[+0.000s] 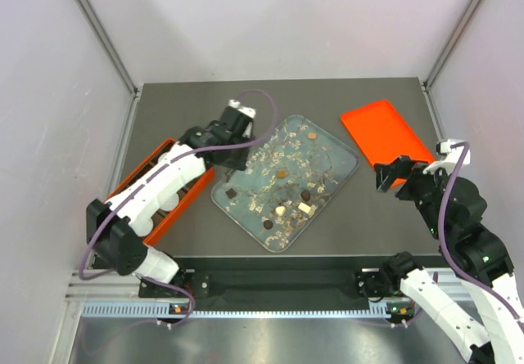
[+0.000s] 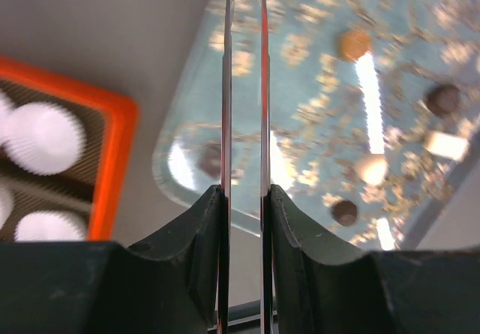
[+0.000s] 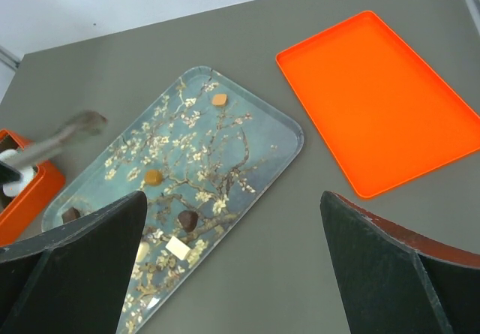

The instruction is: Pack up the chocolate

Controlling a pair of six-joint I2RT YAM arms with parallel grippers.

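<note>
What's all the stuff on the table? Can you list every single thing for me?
table: one, dark grey, under everything
flowery tray: one, blue-green with pale blossoms, middle of the table
chocolates: seven (three dark brown, two caramel, two cream), scattered on the flowery tray
orange tray: one, bright orange, far right of the table, nothing in it
box: one, orange, left side of the table, partly under the left arm
paper cups: at least three showing, white, inside the box
tongs: one pair, thin and shiny, reaching over the flowery tray
left hand: one, black, shut on the tongs
right hand: one, black, open, holding nothing, right side
</note>
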